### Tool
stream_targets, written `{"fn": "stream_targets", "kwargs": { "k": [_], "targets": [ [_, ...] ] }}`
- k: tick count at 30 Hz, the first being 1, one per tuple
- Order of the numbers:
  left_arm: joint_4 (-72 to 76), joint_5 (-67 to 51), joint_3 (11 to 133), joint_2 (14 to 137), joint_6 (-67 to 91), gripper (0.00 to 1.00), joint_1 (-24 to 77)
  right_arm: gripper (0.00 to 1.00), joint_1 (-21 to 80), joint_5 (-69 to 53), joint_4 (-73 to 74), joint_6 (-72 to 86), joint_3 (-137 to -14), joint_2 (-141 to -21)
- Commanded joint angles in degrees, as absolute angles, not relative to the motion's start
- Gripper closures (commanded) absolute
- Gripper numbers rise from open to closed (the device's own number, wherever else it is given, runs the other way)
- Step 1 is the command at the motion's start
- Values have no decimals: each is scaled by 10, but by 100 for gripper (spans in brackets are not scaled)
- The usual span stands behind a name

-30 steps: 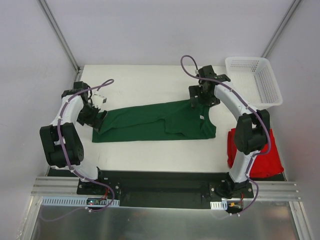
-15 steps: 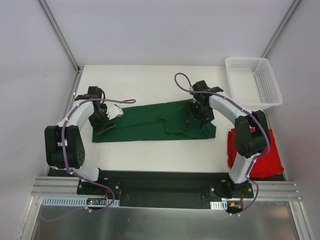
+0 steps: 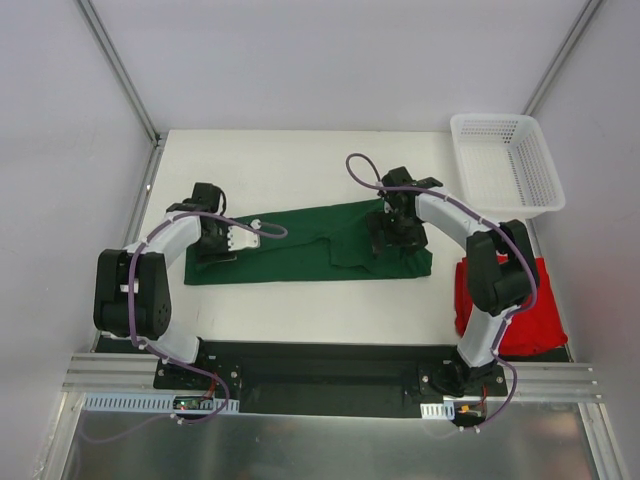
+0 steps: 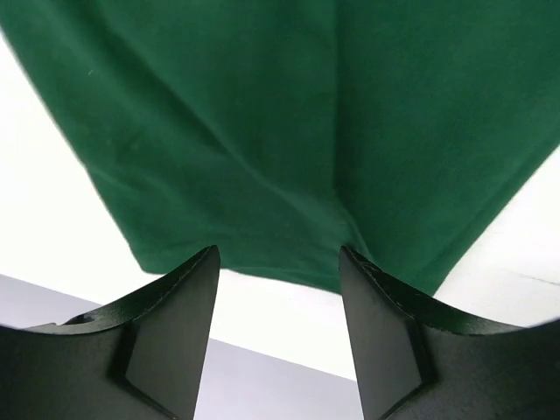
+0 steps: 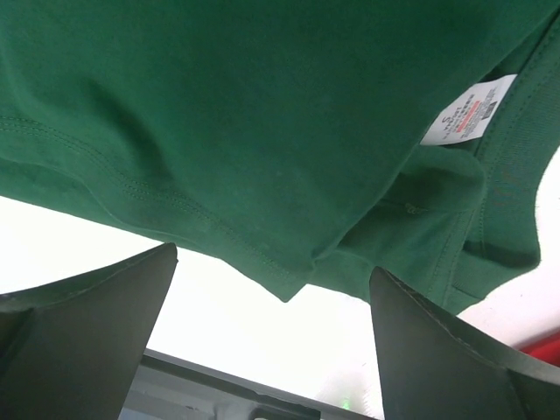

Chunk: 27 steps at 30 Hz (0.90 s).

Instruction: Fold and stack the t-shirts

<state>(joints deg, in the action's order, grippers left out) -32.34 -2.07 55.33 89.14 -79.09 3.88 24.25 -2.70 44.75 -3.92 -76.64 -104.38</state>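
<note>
Table [image 3: 300,160]: one green t-shirt [image 3: 290,250], one red t-shirt [image 3: 530,322]; half-open left claw [image 4: 278,254], spread right claw [image 5: 273,262]

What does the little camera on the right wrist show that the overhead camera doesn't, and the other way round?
Only the right wrist view: the white size label near the neckline and the hem stitching. Only the overhead view: the left arm, the right arm, the white basket, and the green t-shirt at full length. Both: the green t-shirt on the white table, and the red shirt, just a sliver at the wrist view's corner.
</note>
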Motion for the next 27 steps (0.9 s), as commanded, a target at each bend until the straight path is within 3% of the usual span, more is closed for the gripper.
{"fn": "stream_targets", "kwargs": {
  "k": [1,27],
  "targets": [
    [-324,-27,522,858,-816,44,48,4,244,-32,472,-40,-773,-1052],
    [-366,-4,526,895,-754,42,59,4,244,-40,480,-49,-783,-1074]
  ]
}}
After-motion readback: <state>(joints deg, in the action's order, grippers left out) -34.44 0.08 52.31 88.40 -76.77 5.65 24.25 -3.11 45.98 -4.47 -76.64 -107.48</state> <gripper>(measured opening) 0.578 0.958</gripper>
